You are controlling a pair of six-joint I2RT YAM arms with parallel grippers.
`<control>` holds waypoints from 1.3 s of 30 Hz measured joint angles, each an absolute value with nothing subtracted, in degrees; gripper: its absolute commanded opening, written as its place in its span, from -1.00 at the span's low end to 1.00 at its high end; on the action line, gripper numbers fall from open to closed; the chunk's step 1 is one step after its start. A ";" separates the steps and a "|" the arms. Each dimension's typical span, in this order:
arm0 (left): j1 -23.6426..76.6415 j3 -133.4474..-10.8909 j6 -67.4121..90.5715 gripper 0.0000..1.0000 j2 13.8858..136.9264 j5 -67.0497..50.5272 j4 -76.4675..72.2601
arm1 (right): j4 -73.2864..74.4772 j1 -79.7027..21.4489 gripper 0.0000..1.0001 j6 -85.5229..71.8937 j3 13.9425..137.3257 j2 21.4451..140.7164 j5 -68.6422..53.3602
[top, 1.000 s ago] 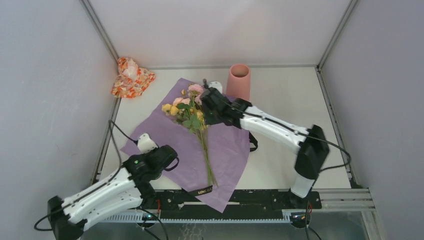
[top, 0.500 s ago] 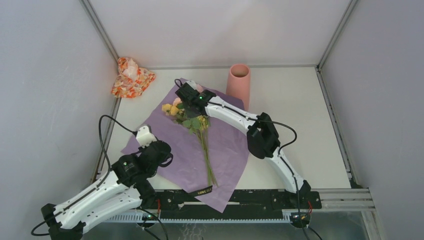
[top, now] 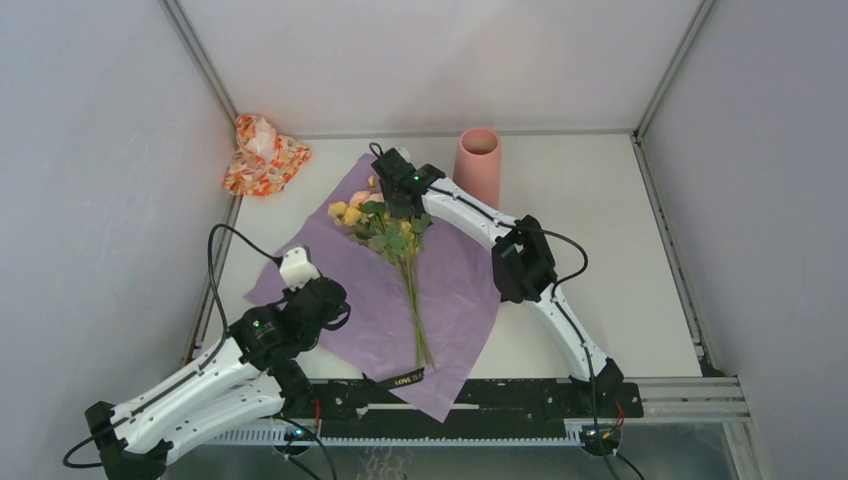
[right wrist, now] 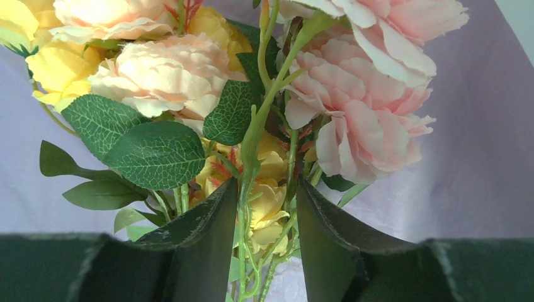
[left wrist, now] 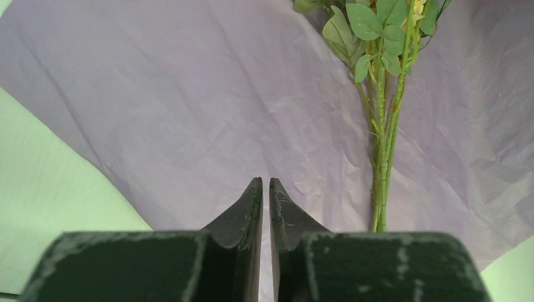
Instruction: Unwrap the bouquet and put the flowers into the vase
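Since a second ago the right arm has swung over the flowers [top: 388, 228], which lie on the spread purple paper [top: 345, 265]. The right hand [right wrist: 264, 184] straddles their stems, fingers half apart. The left hand [left wrist: 265, 183], narrowed to a slit, hovers over the paper. The vase [top: 478, 165] stands upright on the counter [top: 600, 230], just beyond the paper.

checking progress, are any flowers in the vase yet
No, the flowers lie flat on the purple paper, apart from the vase.

left gripper [left wrist: 266, 181] closed, right gripper [right wrist: 266, 182] parted
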State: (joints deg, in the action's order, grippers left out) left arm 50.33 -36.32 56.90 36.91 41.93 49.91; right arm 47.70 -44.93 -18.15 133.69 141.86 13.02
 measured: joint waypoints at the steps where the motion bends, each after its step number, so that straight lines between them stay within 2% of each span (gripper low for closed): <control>1: 50.33 -36.32 56.88 -0.75 37.21 41.93 49.78 | 47.70 -44.88 -0.04 -18.00 133.69 141.86 12.73; 6: 50.33 -36.05 56.51 -0.75 38.22 41.87 48.38 | 47.13 -45.76 -0.02 -16.80 133.69 141.91 10.72; 8: 50.33 -35.66 56.49 -0.75 38.22 41.87 48.12 | 46.74 -46.24 -0.10 -16.62 133.82 142.19 9.93; 12: 50.33 -34.98 56.49 -0.75 37.78 41.87 48.01 | 46.04 -46.65 -0.53 -16.51 134.78 144.07 8.91; 19: 50.33 -33.74 56.49 -0.75 36.21 41.87 47.97 | 45.98 -46.74 -1.00 -16.53 134.85 144.90 9.02; 24: 50.26 -33.74 56.49 -0.75 35.77 41.87 48.03 | 46.41 -47.70 -1.00 -15.62 133.38 141.86 11.00; 28: 50.26 -33.74 56.51 -0.75 34.24 41.87 48.12 | 47.68 -49.67 -1.00 -12.60 131.61 134.61 14.31; 33: 50.26 -33.41 56.53 -0.75 32.08 41.89 48.31 | 45.52 -54.78 -1.00 -6.07 130.19 119.61 19.92; 39: 50.26 -33.41 56.53 -0.76 31.00 41.89 48.58 | 36.18 -60.49 -1.00 1.43 124.92 101.34 25.71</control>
State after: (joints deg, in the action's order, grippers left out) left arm 50.26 -33.41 56.53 31.00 41.89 48.58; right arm 36.18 -60.49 1.43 124.92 101.34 25.71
